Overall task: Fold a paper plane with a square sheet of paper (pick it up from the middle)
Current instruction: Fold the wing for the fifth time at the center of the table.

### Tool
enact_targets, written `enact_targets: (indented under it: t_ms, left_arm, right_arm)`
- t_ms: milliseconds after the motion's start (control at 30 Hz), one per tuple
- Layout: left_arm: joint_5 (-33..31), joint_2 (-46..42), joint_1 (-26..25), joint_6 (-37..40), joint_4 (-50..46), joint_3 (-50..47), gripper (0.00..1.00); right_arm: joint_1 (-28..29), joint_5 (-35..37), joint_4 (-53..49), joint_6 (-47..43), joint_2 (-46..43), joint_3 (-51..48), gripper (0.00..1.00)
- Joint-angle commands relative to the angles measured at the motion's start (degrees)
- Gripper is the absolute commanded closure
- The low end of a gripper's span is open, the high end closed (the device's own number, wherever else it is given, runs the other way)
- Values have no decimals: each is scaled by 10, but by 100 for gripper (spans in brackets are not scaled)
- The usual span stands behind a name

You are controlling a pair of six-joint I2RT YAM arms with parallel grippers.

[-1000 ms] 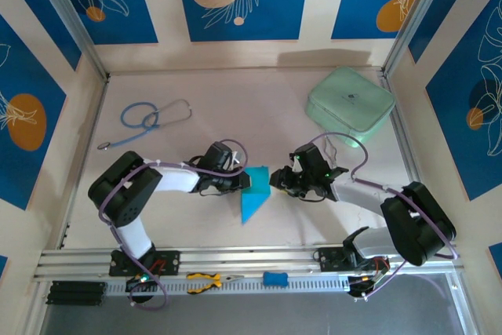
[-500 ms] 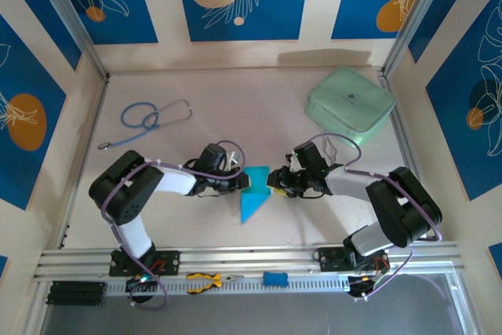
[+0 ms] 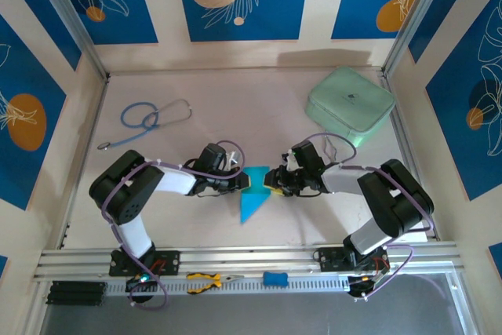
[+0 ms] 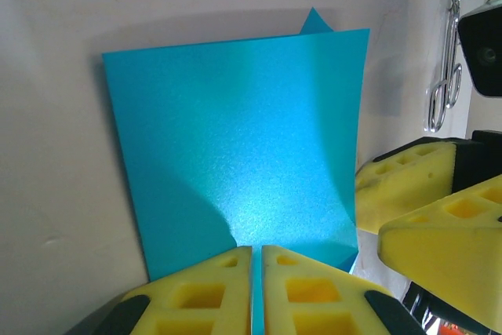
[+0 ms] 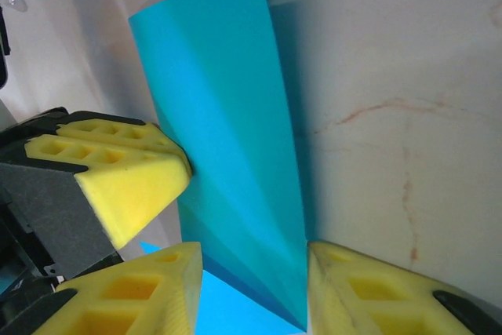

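Pale surface (image 3: 259,107) inside blue-patterned walls. Mint-green case (image 3: 350,105) sits far right, closed, contents hidden. Square sheet of paper (image 3: 252,198) is at centre, partly folded, one flap raised. It looks light, thin and floppy, easily creased, probably slippery; best pinched at a folded edge. Left hand (image 4: 256,260) is clamped on its left edge. Right hand (image 5: 252,268) has fingers apart, straddling the right fold.
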Motion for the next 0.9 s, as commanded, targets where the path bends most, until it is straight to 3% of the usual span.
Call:
enact_targets:
  t_ms: [0, 867]
  left_arm:
    - [-12, 29, -3, 1, -10, -10, 87]
    - [-4, 36, -2, 1, -5, -6, 88]
  right_arm:
    - [1, -32, 25, -2, 10, 17, 61]
    - [-29, -71, 31, -65, 63, 48, 65]
